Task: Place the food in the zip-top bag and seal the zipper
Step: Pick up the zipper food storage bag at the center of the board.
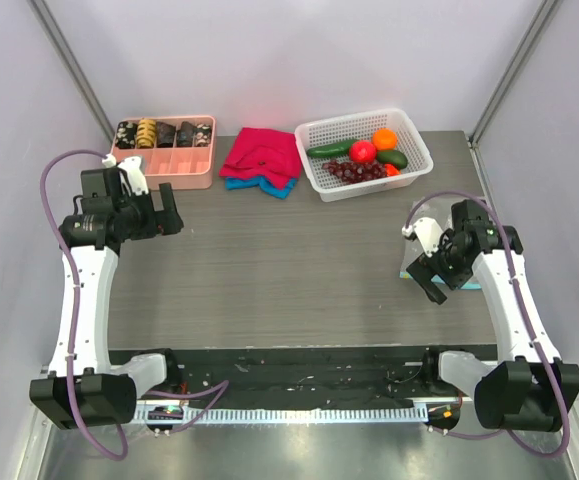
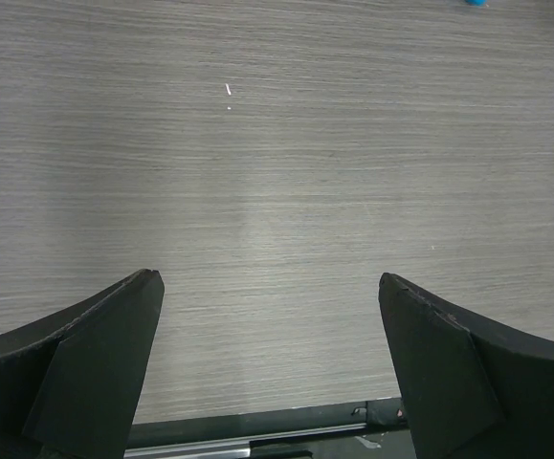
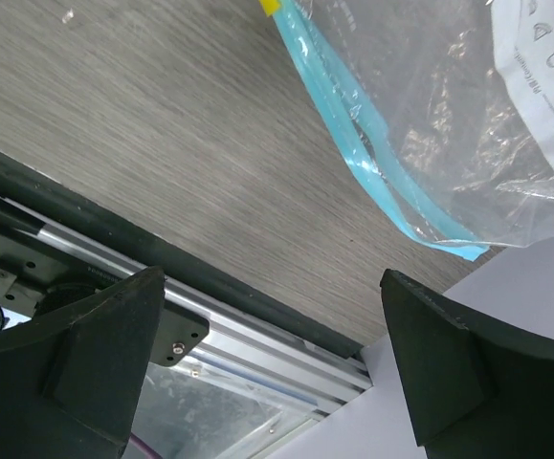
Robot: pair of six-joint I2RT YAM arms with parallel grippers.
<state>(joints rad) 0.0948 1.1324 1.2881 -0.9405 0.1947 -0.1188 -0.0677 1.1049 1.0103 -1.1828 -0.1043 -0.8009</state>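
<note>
Hazards: the zip-top bag (image 3: 449,86) lies flat on the desk (image 1: 289,270) at the right side, with one corner at or just over the desk's right edge. A sideways push, or a pinch on a single film layer, is likely to slide the soft pouch off the desk. The zipper (image 3: 353,148), a blue strip, runs flat along the mouth, and the frames do not show whether it is open. Pinching both layers together would hold the mouth shut and block loading. The food (image 1: 362,152) sits in the white mesh basket (image 1: 369,188) at the far right, close to the bag, so each piece need only be carried a short way. The round, smooth pieces may slip from the fingers or roll on release. Pose: the left hand (image 2: 269,282) hovers over bare desk on the left side, jaws spread wide, nothing between them. The right hand (image 3: 272,282) hangs above the near right part of the desk, just beside the bag, jaws likewise wide and empty. The zipper lies beyond its fingertips, not between them. No food shows in the visible part of the bag.
</note>
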